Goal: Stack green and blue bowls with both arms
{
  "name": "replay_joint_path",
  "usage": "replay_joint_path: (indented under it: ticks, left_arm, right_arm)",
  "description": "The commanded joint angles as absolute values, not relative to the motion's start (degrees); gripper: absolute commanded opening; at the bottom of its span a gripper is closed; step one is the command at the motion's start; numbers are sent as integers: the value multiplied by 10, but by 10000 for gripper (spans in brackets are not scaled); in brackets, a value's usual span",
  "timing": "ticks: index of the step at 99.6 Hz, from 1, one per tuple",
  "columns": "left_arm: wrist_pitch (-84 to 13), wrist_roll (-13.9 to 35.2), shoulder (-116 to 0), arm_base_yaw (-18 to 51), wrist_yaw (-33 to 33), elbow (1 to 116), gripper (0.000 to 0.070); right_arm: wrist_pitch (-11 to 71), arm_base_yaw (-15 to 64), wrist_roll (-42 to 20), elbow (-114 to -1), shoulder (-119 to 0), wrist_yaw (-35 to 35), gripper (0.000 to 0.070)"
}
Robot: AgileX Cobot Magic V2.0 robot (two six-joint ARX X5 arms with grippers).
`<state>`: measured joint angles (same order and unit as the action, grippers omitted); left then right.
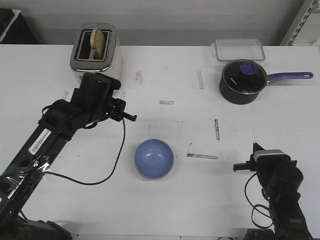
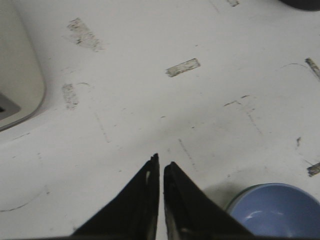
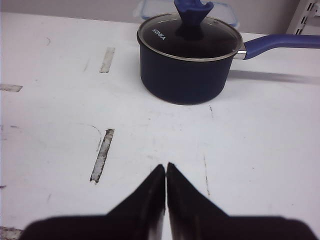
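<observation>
Both grippers are sitting with their fingers pressed together and are holding nothing. In the left wrist view, the left gripper [image 2: 161,165] is pointing at bare table [image 2: 150,100], with the blue bowl [image 2: 277,210] showing at the lower right of that frame. In the front view, the left gripper [image 1: 131,118] is hanging left of centre, up and to the left of the blue bowl [image 1: 154,159] and apart from it. The right gripper [image 1: 239,168] is waiting at the lower right of the front frame, well to the right of the bowl. In the right wrist view, the right gripper [image 3: 166,172] is facing a dark blue saucepan [image 3: 187,62], well apart from it.

The blue bowl is standing upright and open just below the frame centre. No separate green bowl is showing in any view; whether it is nested under the blue one cannot be told.

Handling judgement: the bowl is appearing light, rigid and smooth, so it is likely to slip. Grasp is best taken at the rim, one finger inside the wall and one outside. The fingers will need spreading first.

Behind the left arm, a toaster [image 1: 95,47] is standing at the upper left, and a clear lidded container [image 1: 239,49] is lying at the upper right.
</observation>
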<state>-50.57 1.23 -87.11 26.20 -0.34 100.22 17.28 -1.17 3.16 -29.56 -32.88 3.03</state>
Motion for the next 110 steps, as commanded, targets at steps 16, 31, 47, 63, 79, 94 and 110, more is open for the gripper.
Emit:
replay_joint_path:
  ticks: [16,31,47,63,79,94,110]
  left_arm:
    - [-486,-11,-815,169,-6,976,0]
    - [-433,-11,-732,104,-6,874,0]
    - [-329,-11,-599,40,-6,705,0]
    - [-230,-9,-449,8,-7,535,0]
    - [-181,-11,-308,-2,-7,405,0]
    - [-181,-11,-208,-2,-7,335,0]
    - [-187,-10,-151,-2,-7,314,0]
  right_arm:
    - [167,-10,30,-300,-330,31,0]
    - [167,-10,30,-300,-330,31,0]
    - [167,-10,30,-300,-330,31,0]
    - [168,-10,29,-300,-330,32,0]
    - [183,-10,19,-300,-307,32,0]
    - [213,-10,19,-300,-253,35,0]
    - [262,-10,13,-299,-170,45,0]
